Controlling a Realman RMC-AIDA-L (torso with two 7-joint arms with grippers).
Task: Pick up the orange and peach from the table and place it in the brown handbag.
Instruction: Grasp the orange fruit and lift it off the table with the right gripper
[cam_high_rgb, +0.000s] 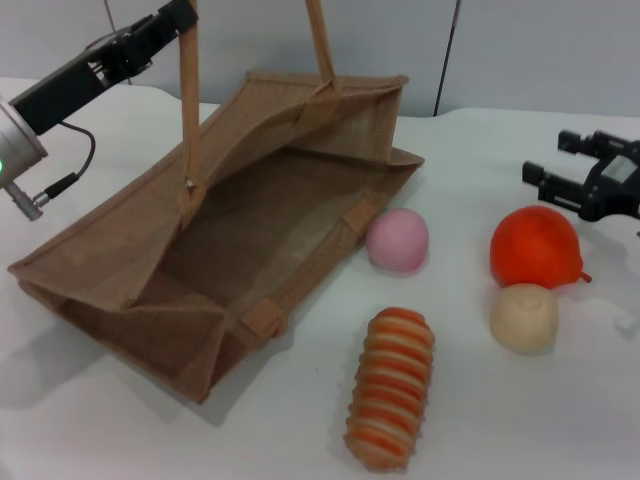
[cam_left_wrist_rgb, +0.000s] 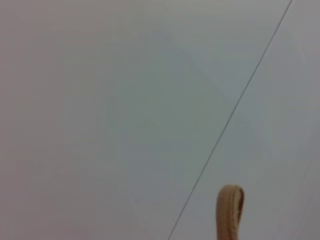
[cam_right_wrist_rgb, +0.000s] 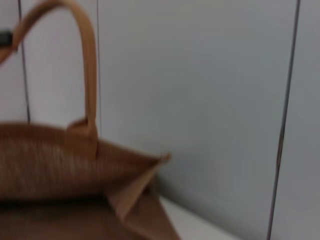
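Your orange (cam_high_rgb: 535, 246) sits on the tabletop (cam_high_rgb: 480, 420) just below the right gripper (cam_high_rgb: 585, 178), whose jaws are spread and empty. The peach (cam_high_rgb: 398, 240) lies beside the bag (cam_high_rgb: 240, 250), which shows nothing inside. The left gripper (cam_high_rgb: 185, 15) holds up a strap (cam_high_rgb: 189, 110); both wrist views show its loop top.

Brown handbag (cam_high_rgb: 250, 230) strap tops cut off above, left end effector (cam_high_rgb: 175, 20) fingertips at top edge of frame
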